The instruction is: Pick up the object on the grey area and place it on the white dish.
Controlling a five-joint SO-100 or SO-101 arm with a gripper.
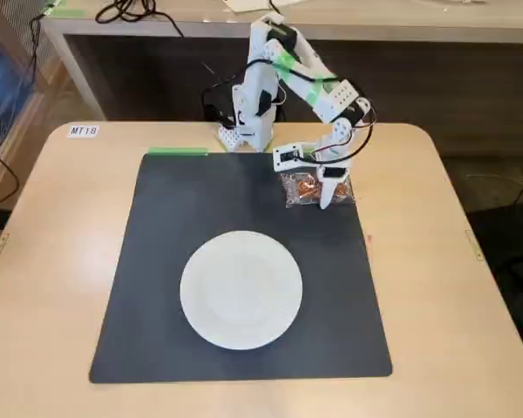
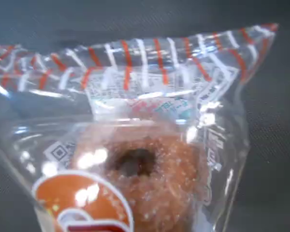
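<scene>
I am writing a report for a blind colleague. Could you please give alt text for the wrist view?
A brown ring-shaped sugared donut fills the wrist view, sealed in a clear crinkly wrapper with red and white stripes along its top edge. It lies on a dark grey mat. The gripper itself is not visible.

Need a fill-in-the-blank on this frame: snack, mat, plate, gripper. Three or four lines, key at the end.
1. The wrapped snack lies on the ____ mat, near its far right corner in the fixed view.
2. The white plate has ____ on it.
3. The gripper is right at the ____, far from the plate.
4. In the wrist view, the snack in the clear wrapper has a ____ in its middle.

Missing words: grey; nothing; snack; hole
</scene>
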